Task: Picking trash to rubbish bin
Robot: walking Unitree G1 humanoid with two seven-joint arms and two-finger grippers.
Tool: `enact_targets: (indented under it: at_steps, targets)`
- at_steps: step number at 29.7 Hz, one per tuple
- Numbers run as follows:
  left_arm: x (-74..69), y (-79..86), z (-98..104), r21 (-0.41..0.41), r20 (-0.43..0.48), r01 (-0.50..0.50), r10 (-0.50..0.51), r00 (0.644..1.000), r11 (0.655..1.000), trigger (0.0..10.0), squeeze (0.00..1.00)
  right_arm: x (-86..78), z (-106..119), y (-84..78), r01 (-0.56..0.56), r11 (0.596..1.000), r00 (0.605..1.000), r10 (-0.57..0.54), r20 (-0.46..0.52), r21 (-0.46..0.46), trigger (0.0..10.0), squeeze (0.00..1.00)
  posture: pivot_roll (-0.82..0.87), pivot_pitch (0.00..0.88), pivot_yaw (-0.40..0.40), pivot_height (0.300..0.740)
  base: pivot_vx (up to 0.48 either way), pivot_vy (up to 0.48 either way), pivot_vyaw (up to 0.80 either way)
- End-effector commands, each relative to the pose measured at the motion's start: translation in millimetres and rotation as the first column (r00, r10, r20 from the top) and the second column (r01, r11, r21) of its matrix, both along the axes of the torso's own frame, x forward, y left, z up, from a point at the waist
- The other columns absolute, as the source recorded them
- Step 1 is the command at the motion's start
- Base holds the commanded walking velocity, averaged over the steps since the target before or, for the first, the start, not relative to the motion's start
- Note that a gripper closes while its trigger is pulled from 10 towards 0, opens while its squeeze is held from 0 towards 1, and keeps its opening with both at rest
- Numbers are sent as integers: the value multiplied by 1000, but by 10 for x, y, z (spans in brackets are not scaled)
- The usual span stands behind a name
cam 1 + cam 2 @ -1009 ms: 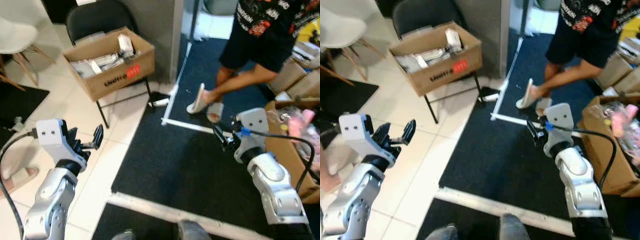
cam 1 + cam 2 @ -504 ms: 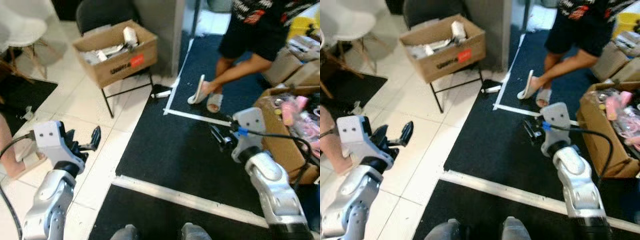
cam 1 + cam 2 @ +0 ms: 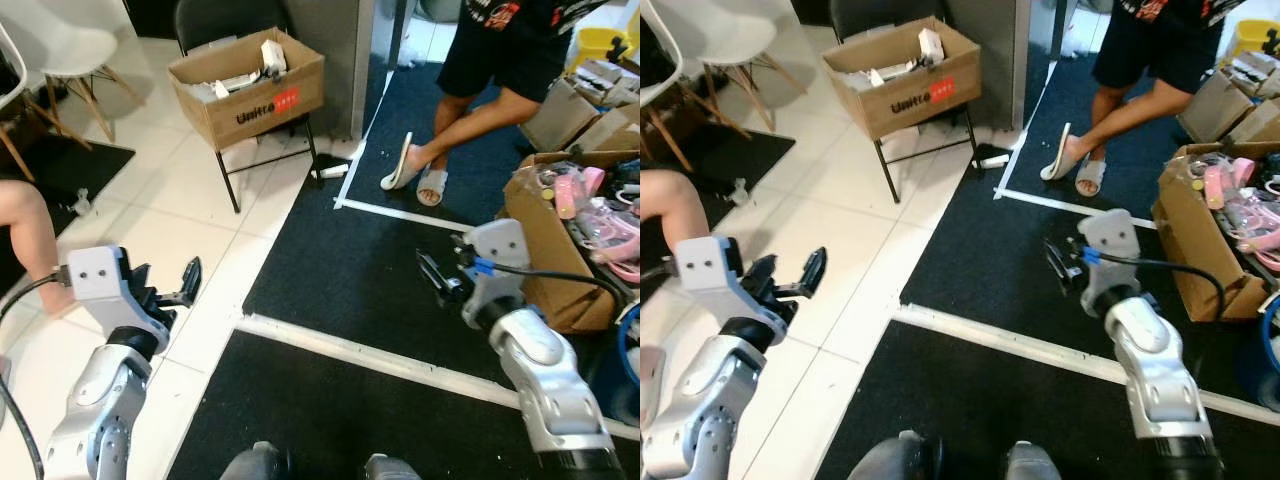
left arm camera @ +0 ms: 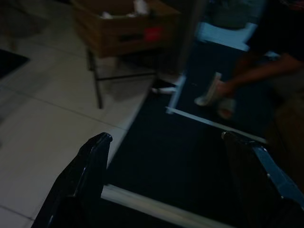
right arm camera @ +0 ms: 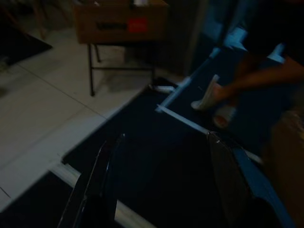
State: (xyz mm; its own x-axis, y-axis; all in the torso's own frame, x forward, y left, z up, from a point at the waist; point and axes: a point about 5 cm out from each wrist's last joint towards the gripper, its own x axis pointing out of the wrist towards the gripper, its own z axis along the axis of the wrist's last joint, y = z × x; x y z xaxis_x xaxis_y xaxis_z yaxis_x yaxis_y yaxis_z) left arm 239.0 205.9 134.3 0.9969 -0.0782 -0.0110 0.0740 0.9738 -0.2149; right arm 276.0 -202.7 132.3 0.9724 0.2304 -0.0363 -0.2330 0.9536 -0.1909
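A small white tube-like piece of trash [image 3: 333, 172] lies on the floor at the dark carpet's far corner, beside the chair leg; it also appears in the wrist views [image 4: 164, 90] [image 5: 161, 88]. A small crumpled scrap [image 3: 80, 205] sits on the tiles at the left. My left gripper [image 3: 165, 285] is raised over the white tiles, open and holding nothing. My right gripper [image 3: 440, 275] hovers over the dark carpet, open and holding nothing. Both are well short of the trash. A blue round rim [image 3: 630, 345] shows at the right edge.
A cardboard box of papers [image 3: 248, 85] rests on a black chair ahead. A person in slippers [image 3: 470, 110] stands on the carpet beyond. An open box of pink items [image 3: 560, 240] is at the right. White tape lines [image 3: 380, 355] cross the carpet. A person's leg [image 3: 30, 215] is at the left.
The whole picture has shifted as the camera moved, so the box, chair and person sit farther off. Both arms keep the same pose, grippers open. A leg has come into view at left.
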Motion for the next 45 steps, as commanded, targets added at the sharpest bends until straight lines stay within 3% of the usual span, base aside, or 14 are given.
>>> enact_targets:
  at_steps: [1,29,38,45]
  targets:
    - [-26,40,-41,3,-17,-14,14,1000,1000,10000,0,-5,-4,50,-20,1000,1000,20,-1,-4,10000,0,-137,74,37,740,0,0,0]
    - [-3,23,-17,-24,2,-23,23,1000,999,10000,0,25,29,29,-13,999,999,15,35,-40,10000,0,-156,76,27,740,0,0,714]
    - [56,-2,22,-31,21,2,-1,1000,1000,10000,0,107,104,175,-11,998,996,17,89,-67,10000,0,-208,93,62,740,0,0,740]
    - [27,11,21,-36,20,-2,2,1000,999,10000,0,117,117,215,-33,997,995,38,88,-66,10000,0,-193,99,46,740,0,0,731]
